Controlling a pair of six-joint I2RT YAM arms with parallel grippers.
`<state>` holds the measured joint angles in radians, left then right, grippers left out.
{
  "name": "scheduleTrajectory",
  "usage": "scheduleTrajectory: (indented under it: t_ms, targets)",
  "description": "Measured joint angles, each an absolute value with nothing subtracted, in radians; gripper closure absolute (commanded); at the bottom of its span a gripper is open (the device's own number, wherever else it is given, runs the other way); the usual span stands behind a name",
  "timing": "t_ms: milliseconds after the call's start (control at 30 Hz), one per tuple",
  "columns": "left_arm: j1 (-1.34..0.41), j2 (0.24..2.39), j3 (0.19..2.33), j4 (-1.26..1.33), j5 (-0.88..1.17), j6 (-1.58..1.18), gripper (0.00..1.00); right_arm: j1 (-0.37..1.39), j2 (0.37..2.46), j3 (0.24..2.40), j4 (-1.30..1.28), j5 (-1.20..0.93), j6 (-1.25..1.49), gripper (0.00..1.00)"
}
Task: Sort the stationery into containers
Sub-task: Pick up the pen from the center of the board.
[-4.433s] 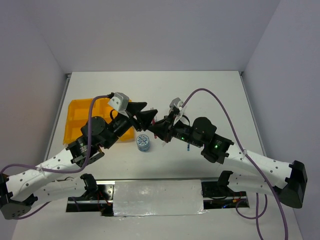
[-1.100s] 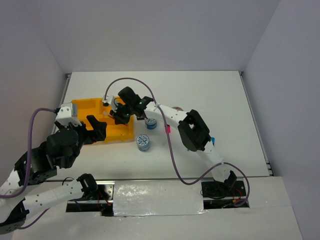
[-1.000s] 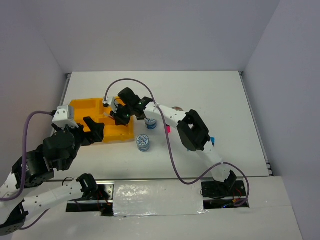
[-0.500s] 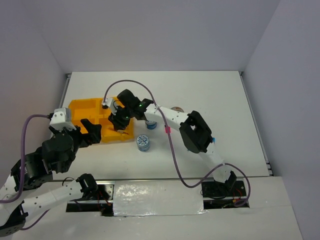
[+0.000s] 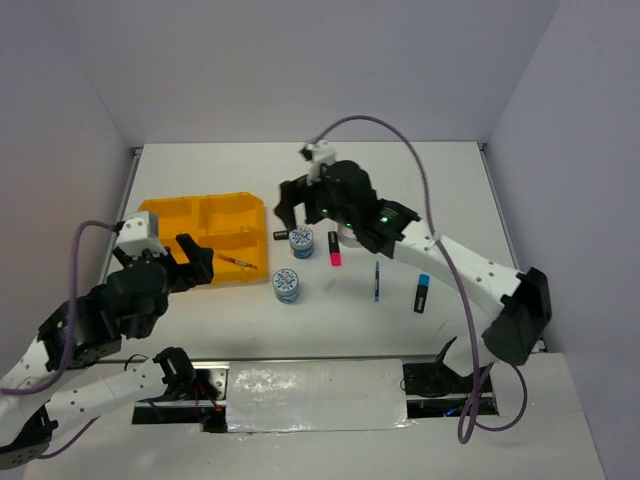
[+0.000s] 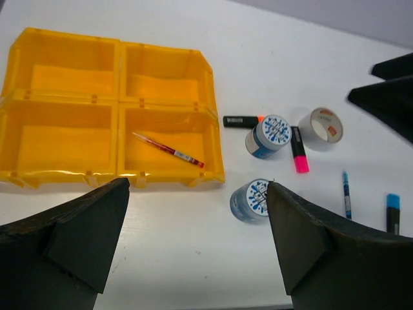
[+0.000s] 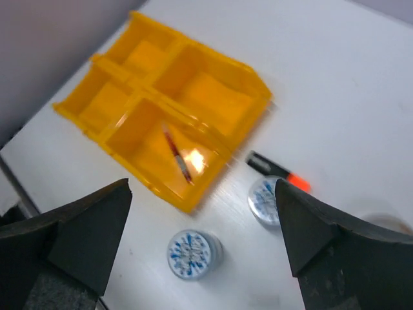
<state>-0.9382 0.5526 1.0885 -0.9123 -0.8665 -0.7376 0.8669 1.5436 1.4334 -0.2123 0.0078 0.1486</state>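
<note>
Right claw [image 7: 202,185] hangs spread wide and empty above the loose items off the tray's right side. Left claw [image 6: 197,184], jaws just as wide with nothing between them, hovers off the tray's near edge. Everything rests on the white bench [image 6: 258,51].

The yellow-orange tray [image 6: 64,74] has four compartments. Just right of its right wall stands the far tape roll [image 6: 268,134], blue-white patterned. The near tape roll [image 6: 250,200], same pattern, stands off the tray's near right corner, apart from the first. Further right of the tray lies the grey tape ring [image 6: 321,126], partly covered by the right arm in the top view.

The pink highlighter [image 6: 299,152] lies between the far roll and the ring. A black marker [image 6: 240,121] with an orange end lies between the tray wall and the far roll. Farthest from the tray are the blue-capped marker [image 6: 392,212] and, nearer, the blue pen [image 6: 346,194]. The red pen [image 6: 169,150] lies slantwise in the tray's near right compartment.
</note>
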Motion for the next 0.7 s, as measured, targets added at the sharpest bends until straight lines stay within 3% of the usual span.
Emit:
scheduleTrajectory:
  t_ms: [133,267,700]
  targets:
    - [-0.938,0.662,1.074,-0.879,-0.818,-0.738,0.01,0.713,1.402,1.208,-0.228,0.15,0.327,0.0]
    - [-0.938,0.741,1.012,-0.8,-0.745,-0.732,0.01,0.64,1.399,1.036,-0.305,0.281,0.419,0.02]
    - [-0.938,0.828,0.966,-0.649,-0.569,-0.68,0.01,0.561,1.543,0.894,-0.364,0.316,0.537,0.35]
